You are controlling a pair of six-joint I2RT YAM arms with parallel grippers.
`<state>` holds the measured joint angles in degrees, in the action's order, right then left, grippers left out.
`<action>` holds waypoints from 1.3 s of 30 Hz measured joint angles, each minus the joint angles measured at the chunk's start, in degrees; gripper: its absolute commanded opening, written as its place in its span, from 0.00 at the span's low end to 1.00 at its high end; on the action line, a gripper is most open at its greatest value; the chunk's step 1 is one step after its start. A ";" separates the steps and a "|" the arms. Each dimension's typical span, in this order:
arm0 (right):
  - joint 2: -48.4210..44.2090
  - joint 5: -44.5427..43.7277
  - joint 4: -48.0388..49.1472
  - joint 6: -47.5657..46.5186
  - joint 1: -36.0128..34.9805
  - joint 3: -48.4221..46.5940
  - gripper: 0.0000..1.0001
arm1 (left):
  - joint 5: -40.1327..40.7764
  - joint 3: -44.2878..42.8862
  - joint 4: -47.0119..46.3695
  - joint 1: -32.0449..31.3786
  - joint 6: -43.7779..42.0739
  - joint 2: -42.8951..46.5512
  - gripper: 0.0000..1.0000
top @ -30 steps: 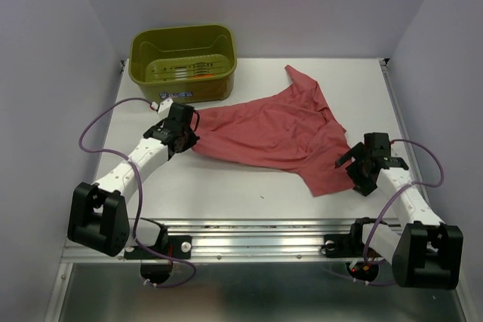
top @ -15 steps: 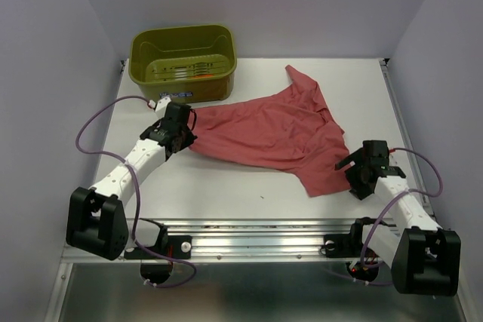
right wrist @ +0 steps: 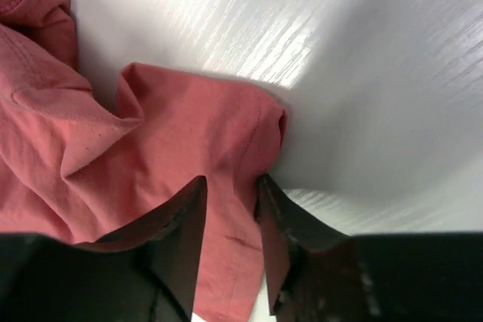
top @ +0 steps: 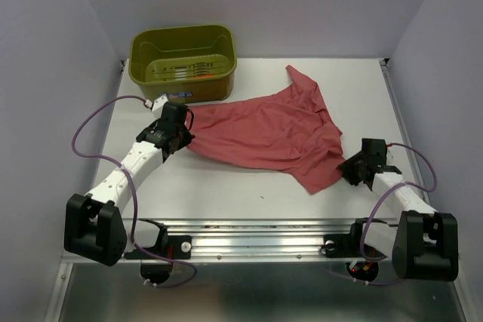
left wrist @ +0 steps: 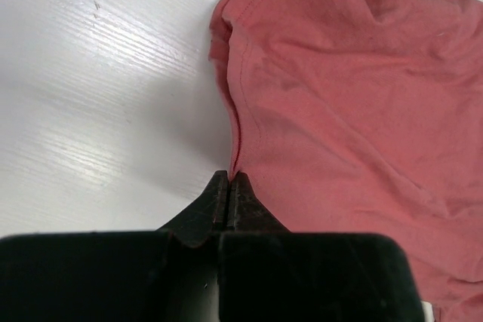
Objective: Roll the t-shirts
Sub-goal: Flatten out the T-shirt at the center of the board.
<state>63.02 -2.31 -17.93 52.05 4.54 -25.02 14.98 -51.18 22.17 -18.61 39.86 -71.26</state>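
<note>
One dusty brick-red t-shirt (top: 272, 130) lies spread and wrinkled across the middle of the white table (top: 226, 186). My left gripper (top: 183, 135) is at its left edge, shut on the hem; in the left wrist view the gripper (left wrist: 229, 176) pinches a thin fold of the t-shirt (left wrist: 347, 96). My right gripper (top: 349, 170) is at the near right corner. In the right wrist view the gripper (right wrist: 231, 180) straddles the corner of the t-shirt (right wrist: 173, 126), jaws partly apart, with the cloth between them.
An olive-green plastic tub (top: 183, 54) stands at the back left, just behind the left gripper; a bit of orange shows low inside it. Purple-grey walls close in the table on three sides. The metal rail (top: 256, 235) runs along the near edge.
My right gripper has dropped lower onto the shirt's near right corner and its jaws have narrowed around the cloth. The left gripper has crept slightly back and left with the hem.
</note>
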 measured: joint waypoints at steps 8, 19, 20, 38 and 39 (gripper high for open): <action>-0.11 0.63 0.76 -1.68 0.00 0.92 0.27 | -0.39 0.00 -0.02 0.00 0.00 0.00 0.00; 0.83 1.95 4.92 -2.32 0.00 0.83 0.45 | -0.44 0.02 -0.07 0.00 0.00 0.00 0.00; 1.29 1.88 5.60 -2.38 0.00 0.85 0.37 | -0.44 0.02 -0.07 0.00 0.00 0.00 0.00; -6.49 -4.50 -6.67 -8.04 0.17 -18.91 0.01 | -2.67 -8.04 4.17 0.00 -2.40 -0.15 0.00; -6.58 -5.05 -6.51 -8.66 0.17 -21.59 0.01 | -2.64 -9.90 4.68 0.00 -2.64 -0.15 0.00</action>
<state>56.45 -7.35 -24.45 43.40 4.71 -46.61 12.34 -61.08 26.85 -18.61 37.21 -71.42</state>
